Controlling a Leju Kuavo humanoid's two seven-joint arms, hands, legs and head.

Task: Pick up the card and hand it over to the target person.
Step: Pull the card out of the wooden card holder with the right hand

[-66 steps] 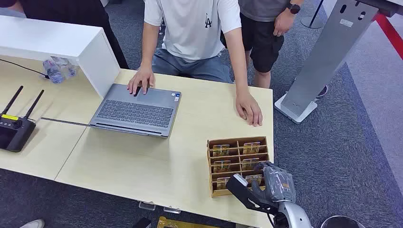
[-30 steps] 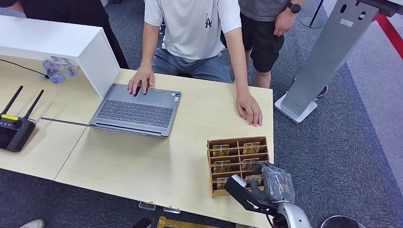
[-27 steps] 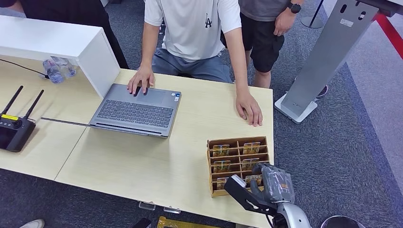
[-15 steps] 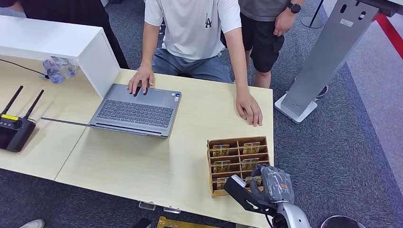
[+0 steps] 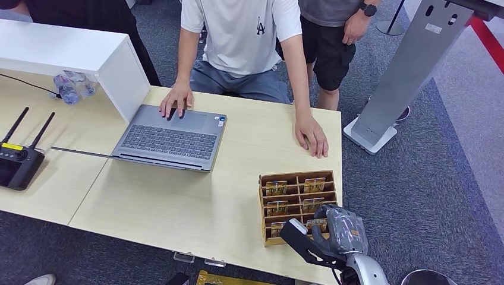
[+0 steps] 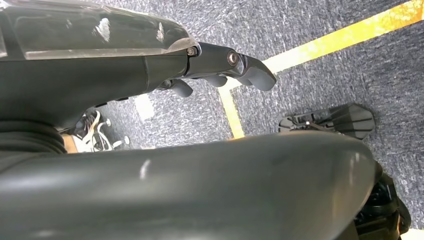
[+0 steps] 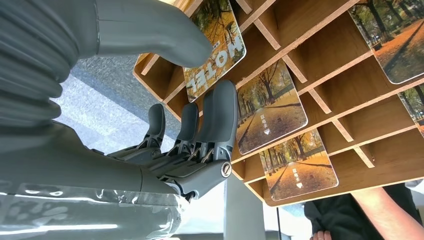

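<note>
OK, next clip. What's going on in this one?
The robot's right hand is at the near right corner of the wooden card rack on the table, thumb and fingers on either side of a card marked MOTEL that is not yet lifted clear. Other slots hold similar cards. A seated person in a white shirt rests both palms across the table, one on the laptop. The left hand hangs over the carpet.

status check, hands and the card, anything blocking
Right hand pinching the autumn-photo "MOTEL" card, thumb over, fingers under. Card not yet out of the wooden slotted card rack. Left hand hanging over carpet, empty. Nothing blocking; person's hand resting on the table beyond.
</note>
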